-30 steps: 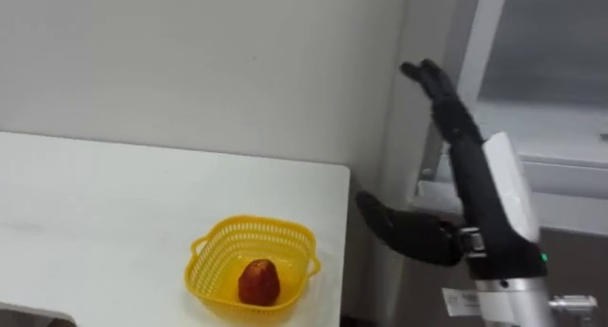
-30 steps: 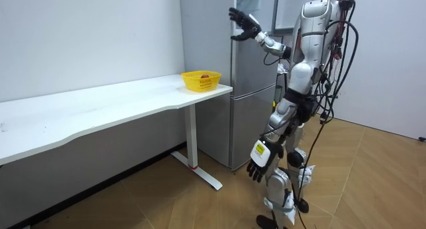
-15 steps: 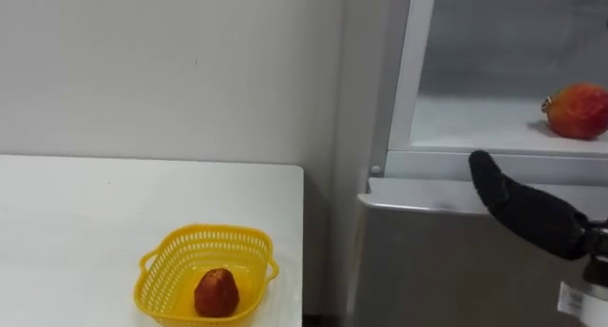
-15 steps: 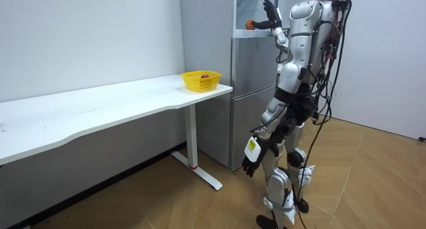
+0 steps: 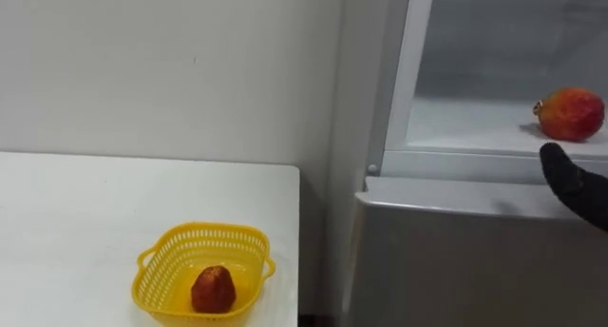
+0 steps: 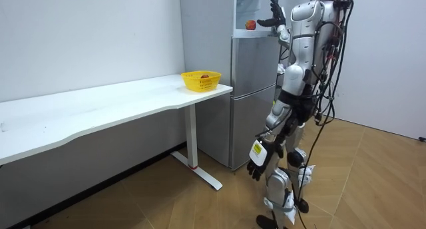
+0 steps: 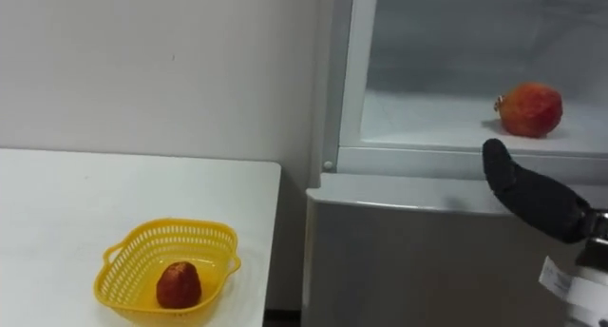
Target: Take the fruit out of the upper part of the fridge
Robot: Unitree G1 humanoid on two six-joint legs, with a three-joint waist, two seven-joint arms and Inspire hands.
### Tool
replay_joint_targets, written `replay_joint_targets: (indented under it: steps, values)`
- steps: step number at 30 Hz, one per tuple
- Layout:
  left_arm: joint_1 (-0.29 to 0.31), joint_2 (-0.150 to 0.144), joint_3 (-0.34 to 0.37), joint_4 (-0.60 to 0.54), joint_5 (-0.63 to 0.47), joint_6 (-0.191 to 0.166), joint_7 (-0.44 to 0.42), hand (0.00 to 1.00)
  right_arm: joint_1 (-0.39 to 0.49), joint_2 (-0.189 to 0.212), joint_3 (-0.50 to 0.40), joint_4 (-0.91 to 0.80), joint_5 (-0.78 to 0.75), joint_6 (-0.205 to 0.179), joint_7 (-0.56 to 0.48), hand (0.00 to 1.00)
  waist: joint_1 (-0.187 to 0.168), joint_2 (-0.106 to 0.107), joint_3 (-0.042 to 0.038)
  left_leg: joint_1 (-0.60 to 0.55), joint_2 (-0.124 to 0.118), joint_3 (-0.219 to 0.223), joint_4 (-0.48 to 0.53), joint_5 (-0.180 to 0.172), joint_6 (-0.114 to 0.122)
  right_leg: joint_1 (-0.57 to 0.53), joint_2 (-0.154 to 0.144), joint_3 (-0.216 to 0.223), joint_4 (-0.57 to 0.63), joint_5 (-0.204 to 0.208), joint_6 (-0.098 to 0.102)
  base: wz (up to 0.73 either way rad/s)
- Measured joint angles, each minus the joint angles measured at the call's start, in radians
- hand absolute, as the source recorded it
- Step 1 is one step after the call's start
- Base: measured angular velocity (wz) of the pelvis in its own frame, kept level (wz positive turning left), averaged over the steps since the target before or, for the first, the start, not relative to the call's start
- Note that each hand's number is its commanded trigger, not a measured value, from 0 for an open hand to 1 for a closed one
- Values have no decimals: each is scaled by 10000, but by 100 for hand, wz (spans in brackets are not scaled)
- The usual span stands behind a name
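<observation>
A round red fruit [image 5: 570, 113] lies on the white shelf [image 5: 456, 127] of the open upper fridge compartment, at the right of the left eye view. My right hand [image 7: 532, 196] is raised just in front of and below the fruit, apart from it, with straight spread fingers and nothing held. The room view shows that hand [image 6: 273, 17] up by the fruit [image 6: 250, 24]. I stand facing the fridge. My left hand [image 6: 258, 164] hangs relaxed by my thigh.
A yellow basket [image 5: 157, 270] holding a small red fruit [image 5: 213, 289] sits near the right end of the white table [image 5: 76, 222]. The grey lower fridge door [image 5: 446, 260] is closed beneath the shelf. A white wall runs behind.
My view swung right from the table to the open fridge. My right hand came off the fridge's left side and has moved rightwards, closer below the fruit.
</observation>
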Motion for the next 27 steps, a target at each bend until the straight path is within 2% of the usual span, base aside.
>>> replay_joint_targets:
  steps: [2,4,6,9,14,17,19,21,27]
  values:
    - [-12,122,-12,4,-2,3,-59,0,-282,-237,3,471,16,134,53,0,10,-196,3,-27,-1,-6,9,0,0,-12,0,-1,-2,0,0,0]
    - [-10,217,-17,1,1,69,-70,0,-537,-508,9,1000,8,302,199,0,151,-406,-35,-26,-1,-6,10,-1,1,-7,-2,-9,-2,1,-1,0]
    - [-39,228,-16,-7,7,150,-68,0,-613,-711,13,1175,-6,401,259,0,212,-506,-49,-37,-5,-14,10,-2,1,-9,-9,-47,-4,1,-1,3]
    - [46,229,-14,-130,8,188,-44,0,-962,-864,23,1560,200,524,535,0,224,-539,-71,-72,-11,-86,9,-2,1,-13,-15,-160,-10,1,-1,6]
    - [95,247,-4,-269,6,215,-44,0,-1569,-1454,49,2470,441,666,922,0,275,-455,-54,-107,-10,-117,23,0,0,-40,-18,-190,1,1,-1,2]
    - [90,274,-9,-275,10,305,-126,0,-1991,-1911,225,3184,443,900,1117,0,297,-456,-60,-177,-10,-110,89,1,1,-90,-23,-192,19,1,-1,0]
    - [94,340,-18,-292,5,321,-200,0,-2338,-2087,534,3698,452,1084,1225,0,288,-506,-73,-176,-9,-101,94,2,1,-94,-23,-189,22,1,-2,0]
    - [84,413,-32,-298,3,354,-241,0,-2441,-2095,655,3855,528,1229,1411,0,292,-565,-80,-173,-8,-100,99,2,1,-91,-22,-190,20,1,-2,0]
    - [82,701,-36,-485,0,354,-244,0,-2776,-2411,993,4771,1201,1274,1651,0,440,-798,-87,-180,-10,-108,150,2,1,-73,-24,-194,20,3,-4,0]
